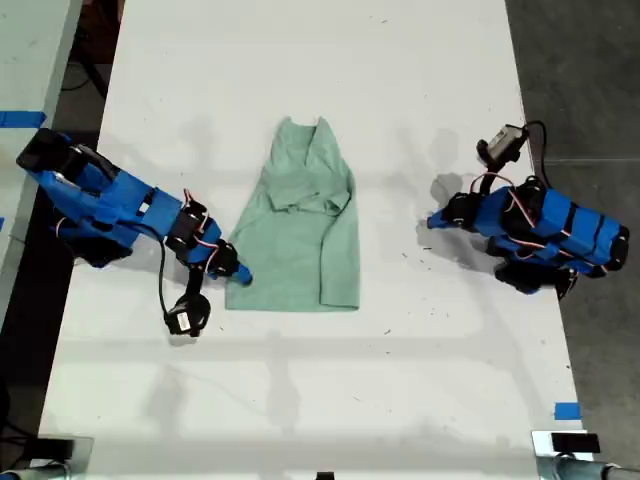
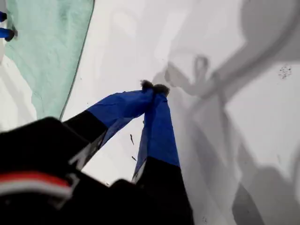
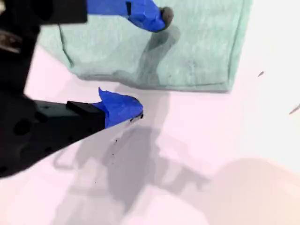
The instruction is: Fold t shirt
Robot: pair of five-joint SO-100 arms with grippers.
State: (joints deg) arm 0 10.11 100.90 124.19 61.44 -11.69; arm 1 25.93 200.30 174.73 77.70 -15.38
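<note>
First gripper, exterior view: my first gripper (image 1: 432, 221), blue-taped fingers on a black body, pinched closed on nothing, at the exterior view's right, low over the flat white table (image 1: 300, 390), well apart from the cloth.
Second gripper, exterior view: my second gripper (image 1: 240, 273), same blue and black build, at the exterior view's left, right at the lower corner of the garment.
T shirt, exterior view: pale mint-green wrinkled cloth t shirt (image 1: 300, 235) flat in the middle of the table between the two arms, neck end toward the top, straight hem toward the bottom, upper part folded over itself in creases.
First wrist view: first gripper (image 2: 154, 87) with both blue tips touching, no gap, nothing between them; bare table (image 2: 234, 117) underneath; t shirt (image 2: 47, 47) off to one side, clear of the tips.
Second wrist view: second gripper (image 3: 147, 63) spread wide, holding nothing; one blue tip over the t shirt (image 3: 197, 51), the other down at the table (image 3: 211, 154) just beside the hem; hem edge running between the two tips.
</note>
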